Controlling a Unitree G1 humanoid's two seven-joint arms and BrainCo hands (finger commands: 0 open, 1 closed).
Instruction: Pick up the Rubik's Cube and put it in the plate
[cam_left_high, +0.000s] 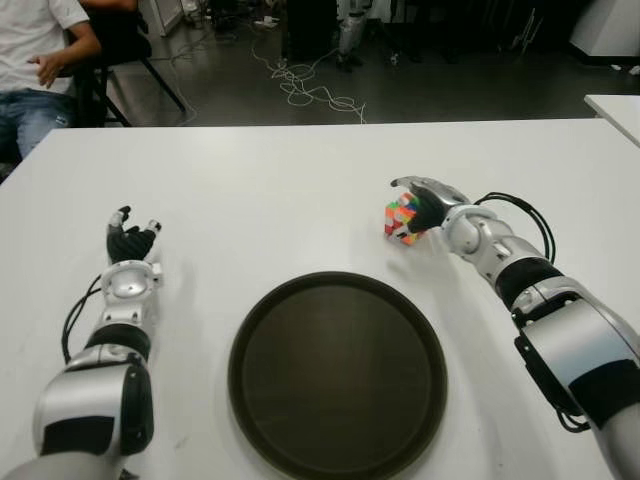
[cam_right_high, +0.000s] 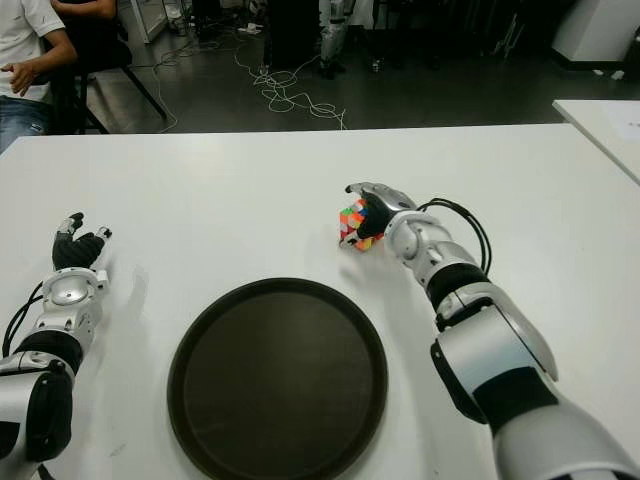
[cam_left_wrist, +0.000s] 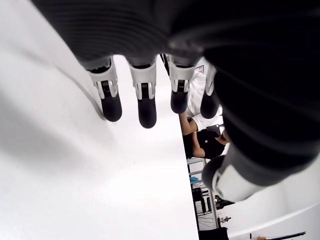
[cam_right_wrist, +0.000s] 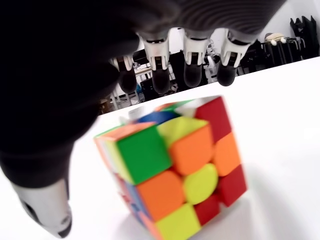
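- Right hand (cam_left_high: 428, 205) cups over the Rubik's Cube (cam_left_high: 402, 219), fingers (cam_right_wrist: 194, 70) spread, not gripping.
- Cube tilted on the table (cam_left_high: 300, 180), corner toward the plate (cam_left_high: 337, 372).
- Left hand (cam_left_high: 131, 241) open, empty.

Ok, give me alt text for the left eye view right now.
The robot's right hand reaches around a scrambled Rubik's Cube on the white table, not yet gripping it. An empty round dark plate sits nearer the robot, and the open left hand shows left of it.
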